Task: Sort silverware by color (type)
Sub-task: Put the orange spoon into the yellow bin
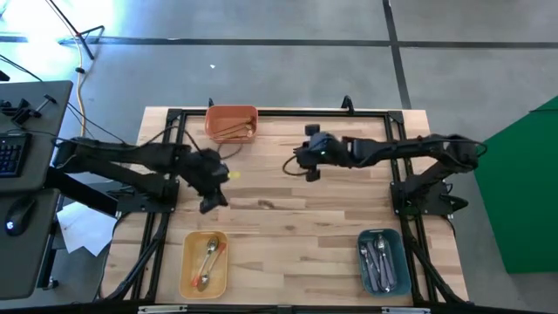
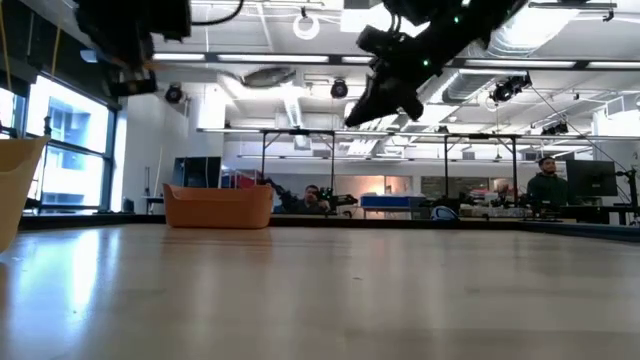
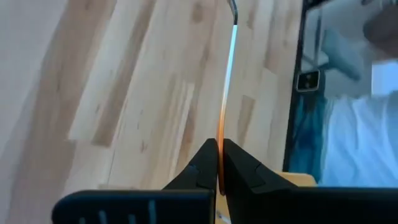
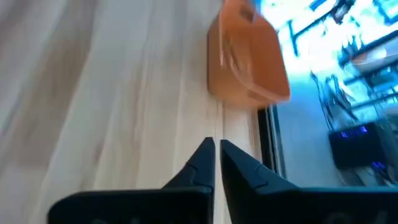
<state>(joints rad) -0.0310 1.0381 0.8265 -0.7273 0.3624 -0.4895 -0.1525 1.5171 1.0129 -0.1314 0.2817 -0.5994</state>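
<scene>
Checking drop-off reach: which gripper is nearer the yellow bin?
Left. The left gripper, shut on an orange-handled spoon, hangs just beyond the yellow bin's far end. The right gripper is mid-table, nearer the orange bin.

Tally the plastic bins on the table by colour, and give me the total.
Orange-red bin: 1
Yellow bin: 1
Teal bin: 1
Total: 3

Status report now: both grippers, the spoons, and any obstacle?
Left gripper shut on an orange-handled spoon, above the table. Right gripper shut, empty, near the orange bin. Other spoons binned. No obstacle seen.
</scene>
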